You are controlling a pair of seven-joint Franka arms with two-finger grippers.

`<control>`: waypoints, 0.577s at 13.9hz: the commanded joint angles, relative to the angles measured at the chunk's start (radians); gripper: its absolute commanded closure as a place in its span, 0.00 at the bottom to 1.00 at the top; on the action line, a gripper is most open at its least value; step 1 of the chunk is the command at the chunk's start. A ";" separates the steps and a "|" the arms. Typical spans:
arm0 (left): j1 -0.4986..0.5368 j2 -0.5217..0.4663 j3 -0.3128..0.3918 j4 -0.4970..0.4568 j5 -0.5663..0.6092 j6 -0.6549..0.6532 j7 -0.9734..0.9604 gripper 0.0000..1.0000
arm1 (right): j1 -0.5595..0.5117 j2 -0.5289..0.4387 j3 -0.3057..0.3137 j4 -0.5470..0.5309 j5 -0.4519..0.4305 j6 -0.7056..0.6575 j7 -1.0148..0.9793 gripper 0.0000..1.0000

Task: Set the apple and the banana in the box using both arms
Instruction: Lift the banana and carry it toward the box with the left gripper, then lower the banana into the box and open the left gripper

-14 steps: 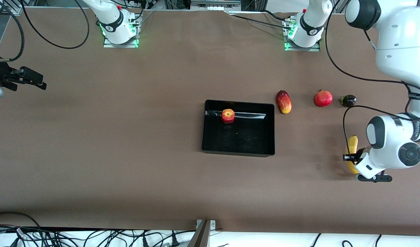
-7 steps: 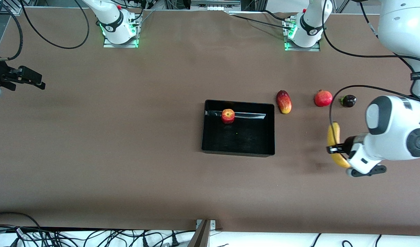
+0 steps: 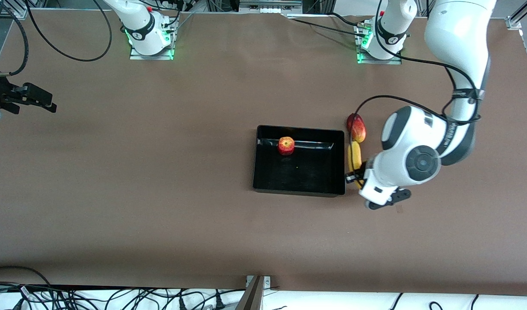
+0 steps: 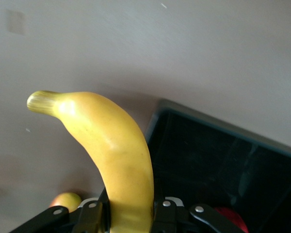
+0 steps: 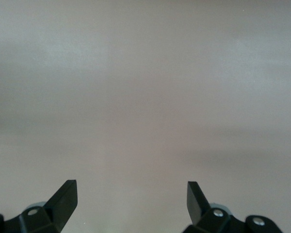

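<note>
Just off the box (image 3: 299,188) wall at the left arm's end, the left claw (image 3: 353,174) is clenched on the banana (image 3: 354,156), carried lengthwise, likely to clear the rim. Apple (image 3: 286,145) already sits in the box. Mango (image 3: 356,128) lies beside the box. Right claw (image 3: 35,98) waits released over bare brown counter (image 3: 160,193) at the right arm's end. Cables along the edges.

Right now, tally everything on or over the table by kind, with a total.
Apple, in the box: 1
Banana, held by the left gripper: 1
Mango: 1
Box: 1
Pomegranate: 1
Dark round fruit: 1
Total: 6
</note>
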 commanded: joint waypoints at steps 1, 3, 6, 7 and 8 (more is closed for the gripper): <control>-0.060 -0.010 0.008 -0.017 -0.005 0.007 -0.006 1.00 | -0.007 -0.004 0.005 0.011 0.006 -0.010 0.014 0.00; -0.102 -0.001 0.006 -0.018 -0.008 0.030 -0.003 1.00 | -0.007 -0.004 0.006 0.011 0.005 -0.012 0.014 0.00; -0.154 0.040 0.006 -0.031 -0.006 0.091 0.005 1.00 | -0.007 -0.004 0.005 0.011 0.003 -0.013 0.013 0.00; -0.168 0.059 0.006 -0.031 -0.003 0.127 0.005 1.00 | -0.007 -0.004 0.005 0.011 0.003 -0.013 0.014 0.00; -0.183 0.075 0.006 -0.035 0.000 0.148 0.003 1.00 | -0.007 -0.004 0.005 0.011 0.003 -0.013 0.014 0.00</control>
